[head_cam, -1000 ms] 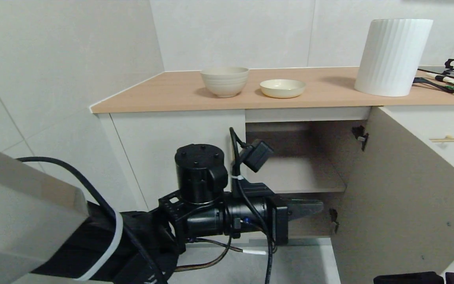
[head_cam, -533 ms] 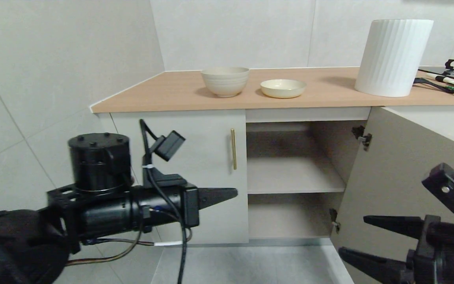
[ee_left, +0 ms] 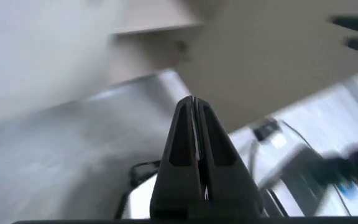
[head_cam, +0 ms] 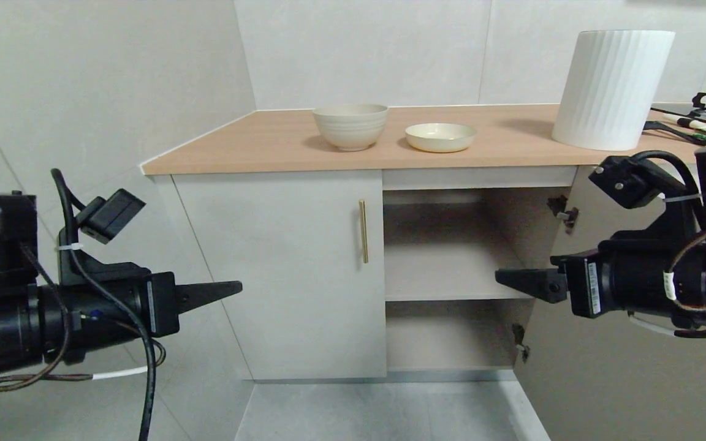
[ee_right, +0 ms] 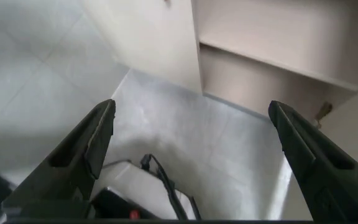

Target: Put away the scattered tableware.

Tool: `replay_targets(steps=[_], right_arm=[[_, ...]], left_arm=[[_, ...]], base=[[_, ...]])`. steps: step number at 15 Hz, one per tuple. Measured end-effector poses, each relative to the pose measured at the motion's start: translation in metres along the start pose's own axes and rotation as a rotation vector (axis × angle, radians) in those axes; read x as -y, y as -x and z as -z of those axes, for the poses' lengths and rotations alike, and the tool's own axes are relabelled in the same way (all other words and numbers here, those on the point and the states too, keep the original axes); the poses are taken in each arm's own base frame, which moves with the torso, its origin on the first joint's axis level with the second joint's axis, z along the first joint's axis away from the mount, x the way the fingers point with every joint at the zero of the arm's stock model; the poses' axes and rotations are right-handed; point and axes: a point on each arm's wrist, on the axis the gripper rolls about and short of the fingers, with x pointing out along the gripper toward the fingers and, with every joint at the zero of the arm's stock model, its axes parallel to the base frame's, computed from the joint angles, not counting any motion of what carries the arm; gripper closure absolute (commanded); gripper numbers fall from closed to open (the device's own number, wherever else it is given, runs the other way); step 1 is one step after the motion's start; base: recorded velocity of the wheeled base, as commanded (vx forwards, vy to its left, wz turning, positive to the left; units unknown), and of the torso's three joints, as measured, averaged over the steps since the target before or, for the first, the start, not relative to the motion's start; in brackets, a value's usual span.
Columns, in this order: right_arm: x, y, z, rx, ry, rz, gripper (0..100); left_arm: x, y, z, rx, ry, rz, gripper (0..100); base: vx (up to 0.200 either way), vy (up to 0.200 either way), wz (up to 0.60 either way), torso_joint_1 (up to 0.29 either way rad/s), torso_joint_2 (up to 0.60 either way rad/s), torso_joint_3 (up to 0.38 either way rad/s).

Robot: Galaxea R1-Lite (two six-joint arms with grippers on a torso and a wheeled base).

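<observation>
Cream bowl [head_cam: 350,125] and dish [head_cam: 440,136] on counter [head_cam: 255,147]; wrist views: left claw [ee_left: 192,102] clenched, right claw [ee_right: 191,107] released.

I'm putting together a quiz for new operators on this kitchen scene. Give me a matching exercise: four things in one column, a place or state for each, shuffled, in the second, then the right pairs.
Column 1
1. deep cream ribbed bowl
2. tall white ribbed cylinder
3. slim brass handle
4. left gripper

Column 2
a. on the closed white cabinet door
b. shut, holding nothing
c. on the wooden countertop, right of the shallow pale-yellow dish
d. on the countertop, left of that dish

Pairs: 1-d, 2-c, 3-a, 4-b.
</observation>
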Motion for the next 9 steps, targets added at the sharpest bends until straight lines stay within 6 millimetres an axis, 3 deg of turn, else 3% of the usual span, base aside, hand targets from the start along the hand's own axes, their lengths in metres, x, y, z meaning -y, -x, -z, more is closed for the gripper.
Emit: replay_targets(steps=[1,9], right_arm=[[0.000,-0.003,-0.003,0.005,-0.011,0.010,0],[0.004,0.000,0.006,-0.053,-0.082,0.126,0]], left_arm=[[0.002,0.002,-0.006,0.013,-0.005,-0.010,0],[0.012,0.012,-0.025,0.117,-0.045,-0.051,0]], base=[[0.000,0.000,0.00,0.000,0.00,0.000],[0.000,0.000,0.00,0.000,0.00,0.000]])
